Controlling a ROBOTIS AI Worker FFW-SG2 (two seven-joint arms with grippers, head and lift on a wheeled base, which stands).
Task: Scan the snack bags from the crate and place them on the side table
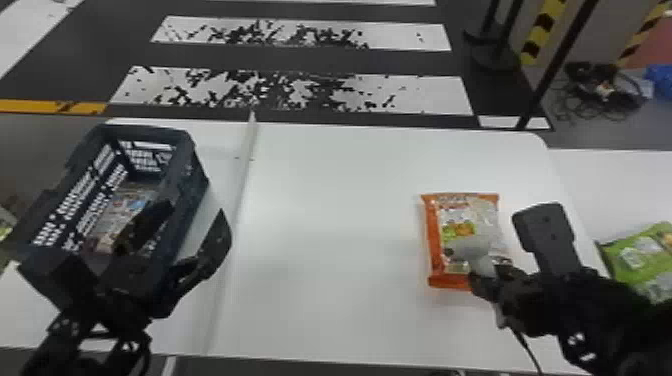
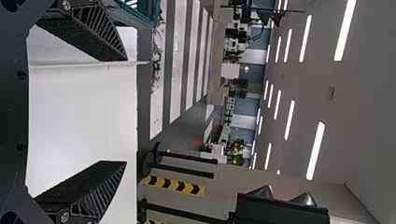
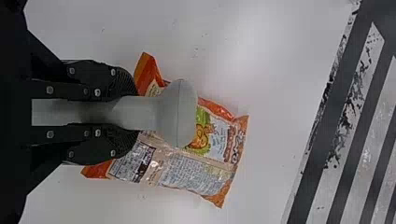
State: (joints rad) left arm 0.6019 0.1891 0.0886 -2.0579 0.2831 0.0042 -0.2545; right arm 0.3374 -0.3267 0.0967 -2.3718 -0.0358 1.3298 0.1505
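My right gripper point(image 1: 487, 285) holds a grey-white handheld scanner point(image 1: 475, 255) over an orange snack bag point(image 1: 457, 230) lying on the white table. In the right wrist view the gripper point(image 3: 119, 112) is shut on the scanner point(image 3: 177, 114), whose head covers part of the orange bag point(image 3: 210, 135). At the left, my left gripper point(image 1: 175, 230) stands with its fingers apart by the dark blue crate point(image 1: 197, 200); in its wrist view the gripper point(image 2: 123, 112) has nothing between its fingers. Inside the crate lie snack packs point(image 1: 117, 215), partly hidden by a finger.
A green snack bag point(image 1: 642, 255) lies on the side table point(image 1: 590, 185) at the right, partly behind my right arm. A pale raised strip point(image 1: 240, 185) crosses the main table point(image 1: 320, 300) beside the crate. Barrier posts point(image 1: 555, 65) stand on the floor beyond.
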